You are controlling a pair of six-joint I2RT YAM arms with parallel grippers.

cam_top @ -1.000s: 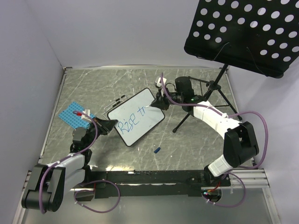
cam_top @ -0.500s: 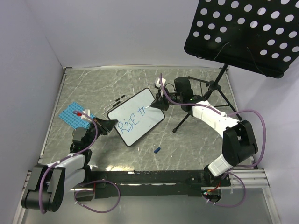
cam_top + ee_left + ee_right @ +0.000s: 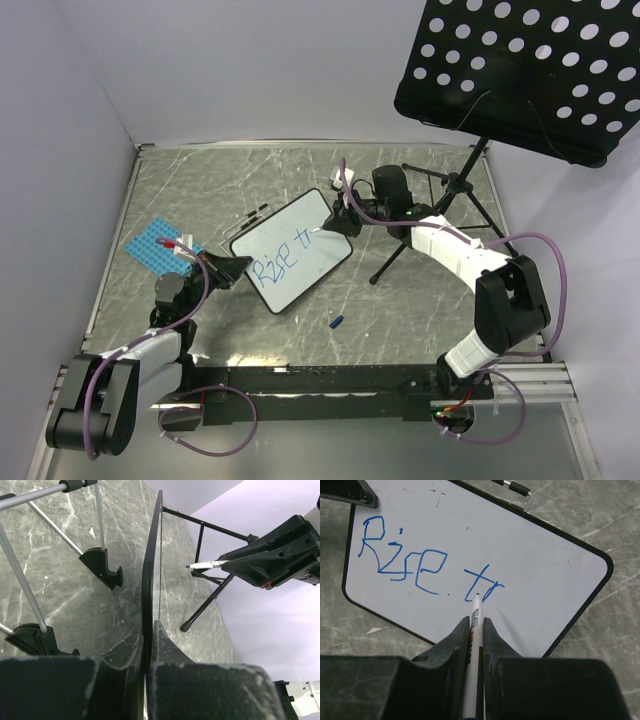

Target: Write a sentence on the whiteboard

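The whiteboard (image 3: 292,250) lies tilted in the middle of the table, white with a thin black frame (image 3: 150,575). Blue handwriting on it reads "Rise tr" (image 3: 420,567); this sentence (image 3: 282,258) also shows small in the top view. My left gripper (image 3: 235,268) is shut on the board's left edge (image 3: 146,645). My right gripper (image 3: 475,627) is shut on a white marker (image 3: 474,625), whose tip hovers just off the board near the "r". From above, the right gripper (image 3: 335,222) sits at the board's right end, and the marker (image 3: 207,565) shows in the left wrist view.
A blue studded plate (image 3: 155,245) lies at the left. A black perforated music-stand tray (image 3: 520,70) stands at the back right on a tripod (image 3: 420,235). A blue cap (image 3: 337,322) lies in front of the board. The black sleeves of its wire stand show behind it.
The right gripper has shifted slightly while the marker tip stays just off the board. The left gripper has not moved.
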